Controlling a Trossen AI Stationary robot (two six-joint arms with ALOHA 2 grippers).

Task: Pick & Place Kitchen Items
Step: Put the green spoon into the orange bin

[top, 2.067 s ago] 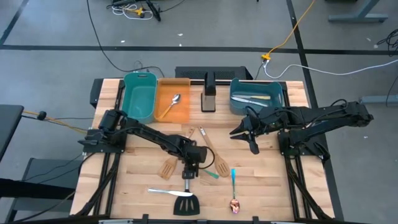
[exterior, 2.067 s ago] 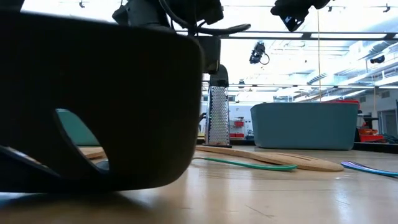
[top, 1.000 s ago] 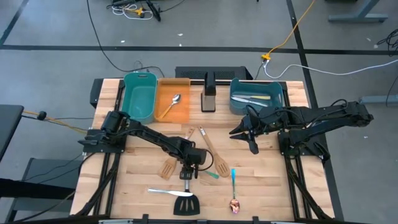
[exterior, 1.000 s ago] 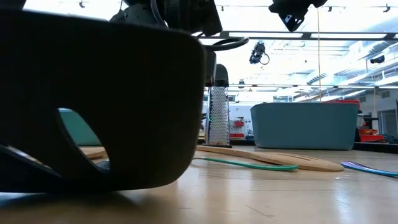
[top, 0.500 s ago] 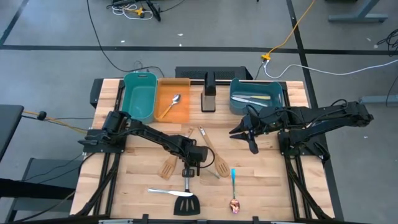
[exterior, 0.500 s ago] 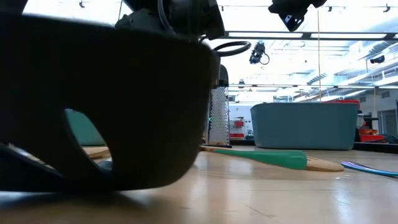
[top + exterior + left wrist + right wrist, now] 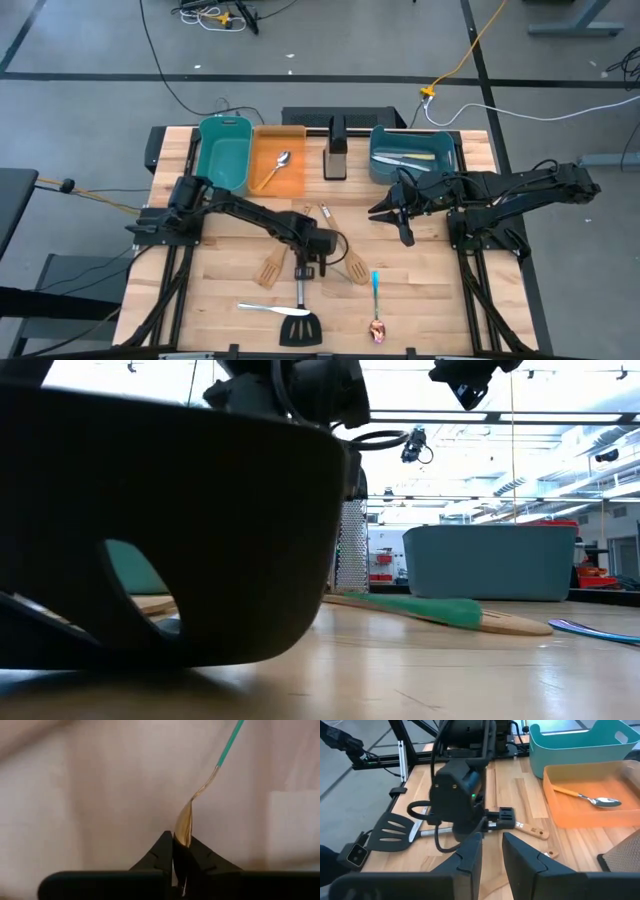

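The table [image 7: 230, 290] is of pale wooden planks and stands on a grey floor [image 7: 90, 40] crossed by black cables and one yellow cable. Along its upper edge, in the high view, are a teal bin [image 7: 224, 153], an orange bin [image 7: 278, 160] with a silver spoon [image 7: 277, 165] in it, a metal grater [image 7: 336, 149], and a blue bin [image 7: 413, 152] holding utensils. At the middle of the frame the left tool [image 7: 318, 259] is clenched on the gold bowl of a green-handled spoon [image 7: 200, 795], lifted a little above the wood. Beside it lie pale wooden spatulas [image 7: 271, 269]. Toward the lower edge lie a black slotted turner [image 7: 300, 322], a silver knife [image 7: 258, 309] and a blue-handled spoon [image 7: 376, 300]. The right tool [image 7: 403, 222] hangs below the blue bin, right of centre, its fingers a little apart and grasping nothing. The lower left and lower right of the table are bare wood. In the low view the room behind is bright.
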